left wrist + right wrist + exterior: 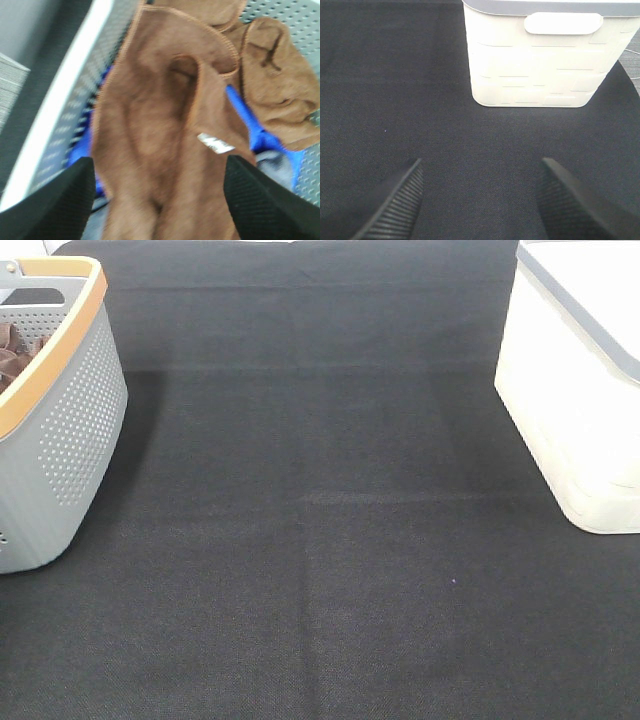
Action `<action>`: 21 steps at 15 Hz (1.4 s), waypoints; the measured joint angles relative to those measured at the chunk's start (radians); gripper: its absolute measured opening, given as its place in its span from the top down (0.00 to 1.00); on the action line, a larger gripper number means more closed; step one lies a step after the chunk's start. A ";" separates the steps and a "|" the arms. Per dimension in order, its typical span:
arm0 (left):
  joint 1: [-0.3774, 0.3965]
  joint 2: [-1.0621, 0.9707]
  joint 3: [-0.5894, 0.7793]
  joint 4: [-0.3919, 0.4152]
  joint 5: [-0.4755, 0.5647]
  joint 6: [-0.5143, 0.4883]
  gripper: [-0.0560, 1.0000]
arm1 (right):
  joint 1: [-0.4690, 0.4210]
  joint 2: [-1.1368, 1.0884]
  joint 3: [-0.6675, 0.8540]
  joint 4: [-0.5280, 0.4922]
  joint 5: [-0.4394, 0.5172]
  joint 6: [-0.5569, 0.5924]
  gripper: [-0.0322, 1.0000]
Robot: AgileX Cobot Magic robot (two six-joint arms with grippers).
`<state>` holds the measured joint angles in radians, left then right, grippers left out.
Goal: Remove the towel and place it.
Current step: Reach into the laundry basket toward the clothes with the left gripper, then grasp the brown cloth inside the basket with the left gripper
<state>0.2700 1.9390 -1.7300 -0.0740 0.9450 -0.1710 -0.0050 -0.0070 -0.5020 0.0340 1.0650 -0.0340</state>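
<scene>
The towel (pixel 160 100) is a reddish-brown cloth with stitched edges and a small white tag (pixel 215 143). It lies rumpled inside the grey basket (pixel 70 110) in the left wrist view. My left gripper (pixel 159 162) is open, with one finger on either side just over the towel, holding nothing. In the exterior high view only a bit of brown cloth (pixel 15 350) shows inside the basket (pixel 70 440) at the far left, and neither gripper is in that view. My right gripper (pixel 481 162) is open and empty above the black mat.
Another bunched brown cloth (pixel 280 85) and a blue item (pixel 250 130) lie beside the towel in the basket. A white bin (pixel 580 390) stands at the right edge; it also shows ahead of the right gripper in the right wrist view (pixel 545 65). A black mat (pixel 320 540) covers the table.
</scene>
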 joint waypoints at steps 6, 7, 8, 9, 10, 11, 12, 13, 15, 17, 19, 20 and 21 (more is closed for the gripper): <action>0.000 0.154 -0.152 -0.104 0.024 0.000 0.29 | 0.000 0.000 0.000 0.000 0.000 0.000 0.37; 0.000 0.165 -0.157 -0.117 0.018 0.000 0.29 | 0.000 0.000 0.000 0.000 0.000 0.000 0.37; 0.000 0.178 -0.157 -0.134 0.018 0.000 0.29 | 0.000 0.000 0.000 0.000 0.000 0.000 0.37; 0.000 0.192 -0.157 -0.146 0.018 0.000 0.29 | 0.000 0.000 0.000 0.000 0.000 0.000 0.37; 0.000 0.203 -0.157 -0.150 0.011 0.000 0.29 | 0.000 0.000 0.000 0.000 0.000 0.000 0.37; 0.000 0.214 -0.157 -0.154 -0.011 0.000 0.30 | 0.000 0.000 0.000 0.000 0.000 0.000 0.37; 0.000 0.223 -0.157 -0.179 -0.032 0.004 0.31 | 0.000 0.000 0.000 0.000 0.000 0.000 0.37; 0.000 0.223 -0.157 -0.179 -0.032 0.004 0.31 | 0.000 0.000 0.000 0.000 0.000 0.000 0.37; 0.000 0.235 -0.157 -0.212 -0.053 0.041 0.36 | 0.000 0.000 0.000 0.000 0.000 0.000 0.37; 0.000 0.257 -0.157 -0.228 -0.055 0.052 0.37 | 0.000 0.000 0.000 0.000 0.000 0.000 0.37; 0.000 0.271 -0.157 -0.237 -0.055 0.054 0.38 | 0.000 0.000 0.000 0.000 0.000 0.000 0.37; 0.000 0.271 -0.157 -0.238 -0.057 0.054 0.41 | 0.000 0.000 0.000 0.000 0.000 0.000 0.37; 0.000 0.271 -0.157 -0.240 -0.059 0.055 0.47 | 0.000 0.000 0.000 0.000 0.000 0.000 0.37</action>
<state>0.2700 2.2100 -1.8870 -0.3140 0.8860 -0.1160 -0.0050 -0.0070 -0.5020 0.0340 1.0650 -0.0340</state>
